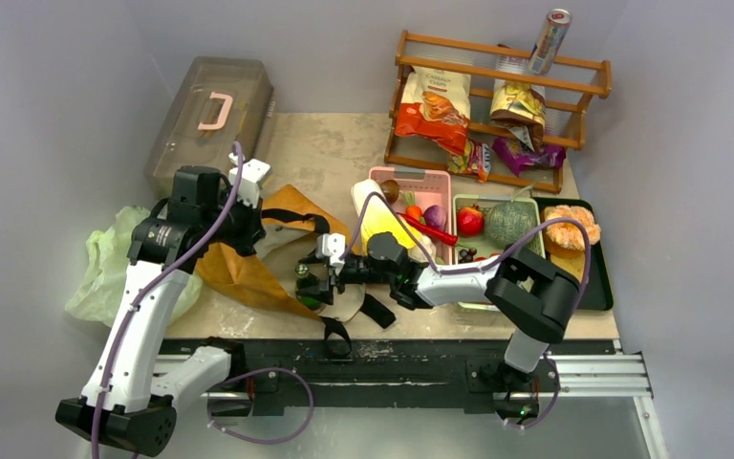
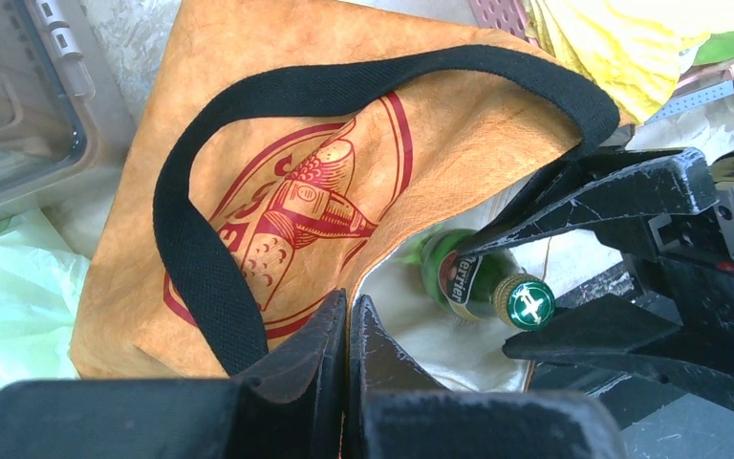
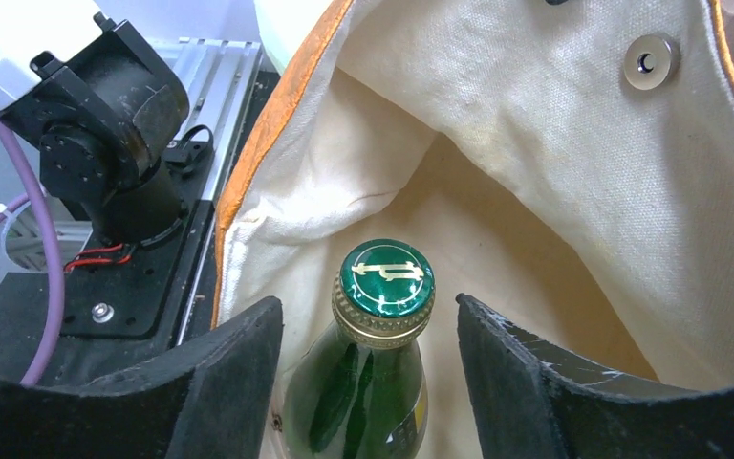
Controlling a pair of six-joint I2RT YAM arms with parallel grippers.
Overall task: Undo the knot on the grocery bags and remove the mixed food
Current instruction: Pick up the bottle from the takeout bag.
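Currently: mustard-brown tote with black straps (image 1: 237,273) lies on its side on the beige tabletop (image 1: 330,153), mouth toward the right arm. The left fingers (image 2: 330,335) are pinched shut on the tote's rim, apparently holding the mouth open. Inside, on the cream lining, a green glass bottle (image 3: 363,411), cap up. The right fingers (image 3: 239,382) stand wide, straddling its neck, no contact visible. Judgement: bottle heavy, rigid, slick, breakable; grip the neck just below the green metal cap (image 3: 387,277), squarely.
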